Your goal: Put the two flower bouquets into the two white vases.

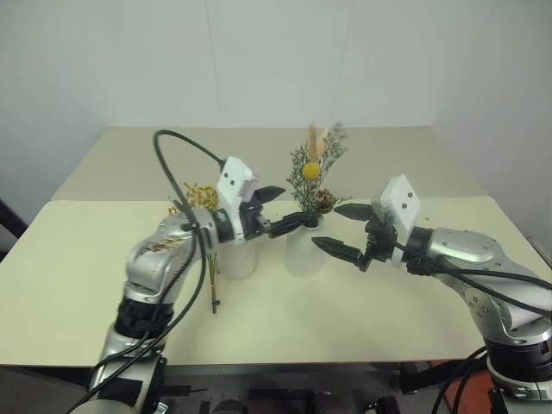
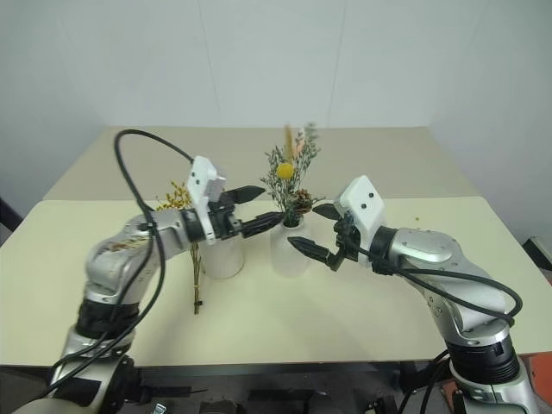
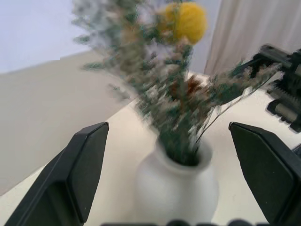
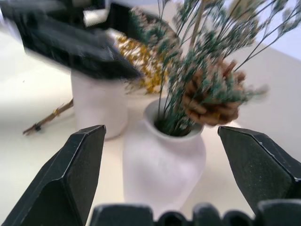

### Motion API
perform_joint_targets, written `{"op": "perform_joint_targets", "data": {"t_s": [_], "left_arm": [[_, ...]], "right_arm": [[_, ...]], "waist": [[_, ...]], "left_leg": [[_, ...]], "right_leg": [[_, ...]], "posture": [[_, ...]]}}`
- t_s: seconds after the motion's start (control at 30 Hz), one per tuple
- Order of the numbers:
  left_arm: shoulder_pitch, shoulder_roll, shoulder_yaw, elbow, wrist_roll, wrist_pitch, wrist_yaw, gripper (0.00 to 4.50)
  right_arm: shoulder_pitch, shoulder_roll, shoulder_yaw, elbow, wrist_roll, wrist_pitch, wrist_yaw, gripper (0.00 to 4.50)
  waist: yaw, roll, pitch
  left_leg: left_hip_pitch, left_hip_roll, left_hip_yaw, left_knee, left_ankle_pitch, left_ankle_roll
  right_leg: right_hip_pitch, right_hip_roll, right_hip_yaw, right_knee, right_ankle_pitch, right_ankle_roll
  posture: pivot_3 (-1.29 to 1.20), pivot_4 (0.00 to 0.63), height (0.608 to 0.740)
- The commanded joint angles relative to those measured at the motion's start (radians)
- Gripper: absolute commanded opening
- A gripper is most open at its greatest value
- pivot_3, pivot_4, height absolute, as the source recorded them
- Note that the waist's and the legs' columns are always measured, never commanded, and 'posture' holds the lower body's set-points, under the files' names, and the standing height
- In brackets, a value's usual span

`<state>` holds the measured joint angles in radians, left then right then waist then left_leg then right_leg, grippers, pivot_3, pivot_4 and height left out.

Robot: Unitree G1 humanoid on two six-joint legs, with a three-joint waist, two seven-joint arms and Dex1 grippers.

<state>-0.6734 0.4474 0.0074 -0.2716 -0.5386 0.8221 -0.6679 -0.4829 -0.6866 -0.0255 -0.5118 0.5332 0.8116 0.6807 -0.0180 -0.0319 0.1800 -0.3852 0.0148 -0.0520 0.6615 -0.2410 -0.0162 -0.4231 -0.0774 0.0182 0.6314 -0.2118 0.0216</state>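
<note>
Mid-frame, I hold both left gripper (image 1: pixel 278 210) and right gripper (image 1: pixel 341 231), jaws apart, flanking the green sprig bunch (image 1: pixel 312 172) standing in the squat vase (image 1: pixel 302 250).

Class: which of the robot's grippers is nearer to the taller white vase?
Left. The left gripper hangs open just above and beside the taller vase; the right gripper is open beyond the squat vase, farther away.

Mid-table, the squat vase (image 1: pixel 304 250) with its green sprig bunch (image 1: pixel 312 172) sits hemmed in between the spread fingers of the left gripper (image 1: pixel 278 210) and right gripper (image 1: pixel 347 231), so its sides are blocked. The taller vase (image 1: pixel 239 257) stands just beside it on the left, the yellow-orange spray (image 1: pixel 205 226) lying against its left side. The table (image 1: pixel 78 285) lies bare toward the near edge, far edge and both near corners.
</note>
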Motion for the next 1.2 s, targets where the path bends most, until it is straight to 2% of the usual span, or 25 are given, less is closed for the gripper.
{"op": "perform_joint_targets", "data": {"t_s": [0.03,0.13,0.27,0.4,0.47,0.63,0.77,0.9,1.2], "left_arm": [[0.011,0.06,0.058,-0.105,-0.049,0.09,0.026,4.47],[0.026,0.112,0.11,-0.155,-0.084,0.163,0.05,4.47],[-0.048,0.199,0.171,-0.148,-0.18,0.51,0.11,4.47],[-0.102,0.24,0.236,-0.126,-0.209,0.72,0.147,4.47],[-0.118,0.279,0.249,-0.108,-0.24,0.78,0.172,4.47],[-0.088,0.421,0.244,-0.07,-0.353,0.792,0.275,4.47],[-0.098,0.414,0.316,-0.048,-0.418,0.792,0.345,4.47],[-0.128,0.376,0.323,-0.039,-0.442,0.792,0.414,4.47],[-0.135,0.29,0.33,-0.08,-0.456,0.792,0.451,4.47]], "right_arm": [[0.014,-0.035,-0.031,-0.058,0.021,-0.014,0.029,4.5],[0.037,-0.069,-0.045,-0.087,0.041,-0.013,0.065,4.5],[0.069,-0.121,-0.075,-0.135,0.09,-0.023,0.128,4.5],[0.072,-0.149,-0.089,-0.154,0.133,-0.027,0.17,4.5],[0.07,-0.157,-0.087,-0.156,0.148,-0.037,0.195,4.5],[0.04,-0.142,-0.058,-0.149,0.148,-0.048,0.201,4.5],[0.019,-0.121,-0.028,-0.134,0.144,-0.058,0.2,4.5],[0.002,-0.107,-0.001,-0.113,0.129,-0.074,0.202,4.5],[-0.006,-0.103,0.007,-0.104,0.117,-0.089,0.198,4.5]], "waist": [[0.001,0.0,0.0],[0.002,0.0,0.0],[0.002,0.0,0.0],[0.001,0.0,0.0],[-0.003,0.0,0.0],[-0.015,0.0,0.0],[-0.011,-0.001,0.001],[0.002,-0.001,0.001],[0.004,-0.001,0.001]], "left_leg": [[0.0,0.0,0.0,0.0,0.0,0.0],[0.0,0.0,0.0,0.0,0.0,0.0],[0.0,0.0,-0.001,0.0,0.0,0.0],[0.001,0.0,0.0,0.0,0.0,0.0],[0.001,0.0,0.0,0.0,0.0,0.0],[0.004,0.0,0.0,0.0,0.0,0.0],[0.003,0.0,0.0,0.0,0.0,0.0],[0.001,0.0,0.0,0.0,0.0,0.0],[0.002,0.0,0.0,0.0,0.0,0.0]], "right_leg": [[0.0,0.0,0.0,0.0,0.0,0.0],[0.0,0.0,0.0,0.0,0.0,0.0],[0.0,0.0,-0.001,0.0,-0.001,0.001],[0.001,0.0,-0.001,0.0,-0.004,0.007],[0.001,0.0,0.0,0.0,-0.004,0.007],[0.002,0.0,0.001,0.001,-0.004,0.006],[0.001,0.0,0.0,0.001,-0.004,0.006],[0.001,0.0,0.0,0.0,0.0,0.001],[0.001,0.0,0.0,0.001,0.0,0.0]], "posture": [[0.0,0.15,0.74],[0.0,0.15,0.74],[0.0,0.15,0.74],[0.0,0.15,0.74],[0.0,0.15,0.74],[0.0,0.15,0.74],[0.0,0.15,0.74],[0.0,0.15,0.74],[0.0,0.15,0.74]]}}
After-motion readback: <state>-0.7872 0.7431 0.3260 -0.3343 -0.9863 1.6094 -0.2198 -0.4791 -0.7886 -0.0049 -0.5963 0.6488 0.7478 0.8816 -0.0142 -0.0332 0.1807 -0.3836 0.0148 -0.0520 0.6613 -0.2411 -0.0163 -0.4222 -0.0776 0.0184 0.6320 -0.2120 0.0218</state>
